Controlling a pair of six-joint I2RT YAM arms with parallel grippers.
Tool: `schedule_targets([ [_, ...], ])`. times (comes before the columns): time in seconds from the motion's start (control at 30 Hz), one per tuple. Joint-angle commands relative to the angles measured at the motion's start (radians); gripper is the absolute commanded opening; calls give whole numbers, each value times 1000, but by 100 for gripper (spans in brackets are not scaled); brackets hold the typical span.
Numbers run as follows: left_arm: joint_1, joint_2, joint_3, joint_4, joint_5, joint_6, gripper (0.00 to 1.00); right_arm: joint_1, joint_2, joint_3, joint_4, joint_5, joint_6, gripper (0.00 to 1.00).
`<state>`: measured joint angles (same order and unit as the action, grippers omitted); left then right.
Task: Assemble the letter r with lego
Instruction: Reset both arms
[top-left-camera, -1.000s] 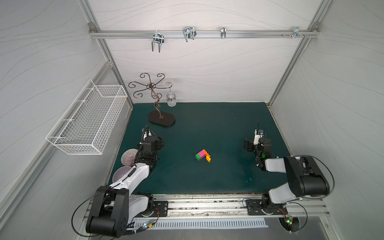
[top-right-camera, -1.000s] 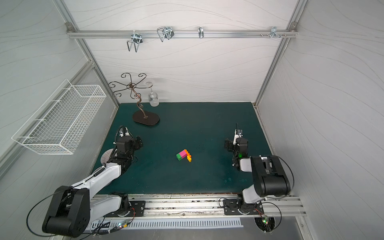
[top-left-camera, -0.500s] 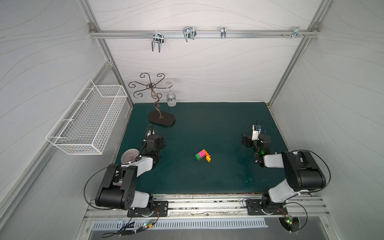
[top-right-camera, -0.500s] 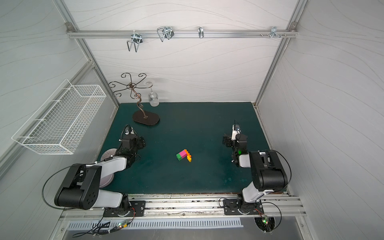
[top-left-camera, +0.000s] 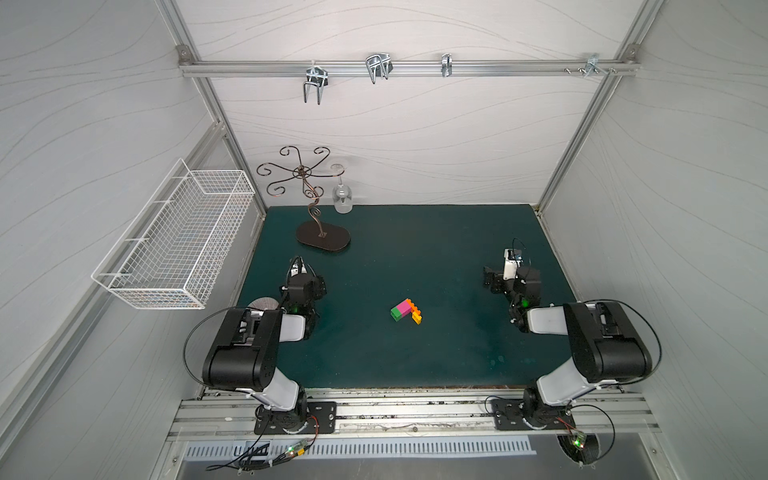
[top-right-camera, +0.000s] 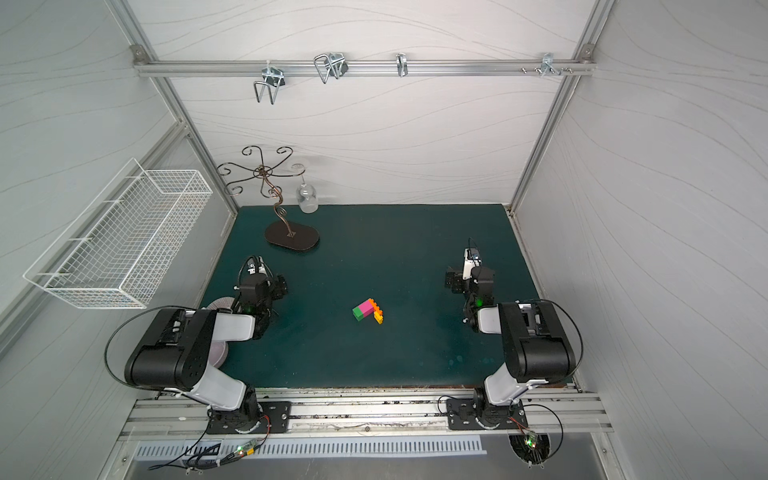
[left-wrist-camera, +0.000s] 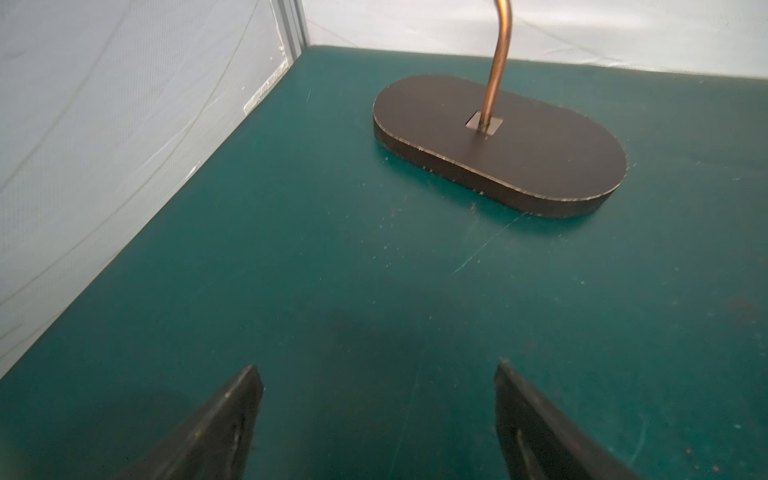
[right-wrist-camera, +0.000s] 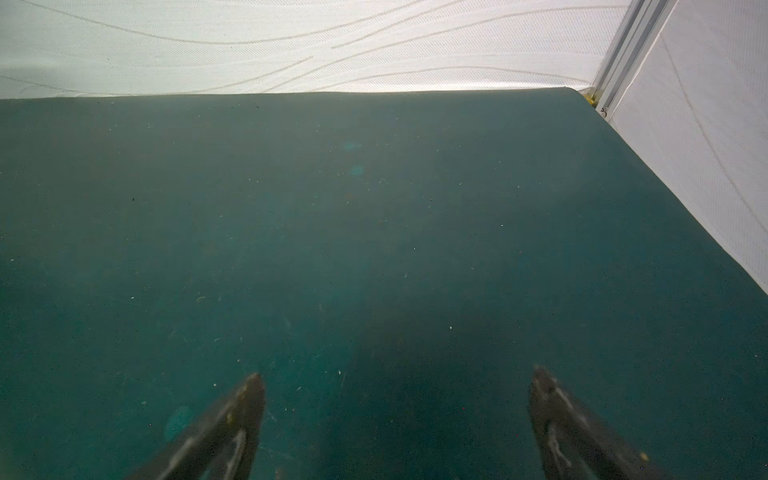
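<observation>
In both top views, a dark green mat (top-left-camera: 436, 249) is seen from above. Near its middle, the bricks (top-left-camera: 406, 311) are joined into one small shape lying flat. A green brick (top-left-camera: 395, 314) and a magenta part (top-left-camera: 403, 306) form a straight stem. An orange bar (top-left-camera: 413, 308) crosses the stem's far end, and a yellow piece (top-left-camera: 417, 319) hangs from that bar. The letter r (top-right-camera: 368, 311) appears to be finished, though how firmly the joints are pressed cannot be told. The left arm (top-left-camera: 249, 345) and the right arm (top-left-camera: 598, 345) are folded at either side, well apart from the bricks. A metal stand (top-left-camera: 323, 240), with a glass (top-left-camera: 342, 198) hung on it, is placed towards the far left corner of the mat.

In the left wrist view, the left gripper (left-wrist-camera: 378, 372) is shown spread wide and empty, low over bare mat. The stand's base (left-wrist-camera: 498, 145) lies close ahead of it.

In the right wrist view, the right gripper (right-wrist-camera: 399, 376) is shown spread wide and empty over bare mat. No brick is seen.

The main risk is judged to lie with the left arm. If it were driven forward, the stand could be struck and the glass shaken loose. The letter could also be knocked apart if either arm were swept across the middle, since the yellow tip seems to be held by one small joint.
</observation>
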<state>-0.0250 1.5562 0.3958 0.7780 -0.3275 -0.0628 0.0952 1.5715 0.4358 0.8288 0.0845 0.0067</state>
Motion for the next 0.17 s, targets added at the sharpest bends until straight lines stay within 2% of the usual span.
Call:
schedule_targets([
  [0.0, 2, -2, 14, 84, 17, 1, 91, -1, 15, 13, -19, -10, -7, 99],
  [0.07, 1, 0, 12, 93, 14, 2, 93, -2, 21, 21, -28, -17, -7, 99],
  [0.1, 2, -2, 11, 90, 16, 2, 99, -3, 19, 18, -25, -16, -7, 99],
  [0.13, 1, -1, 12, 91, 15, 2, 99, -3, 15, 15, -24, -17, -9, 99],
])
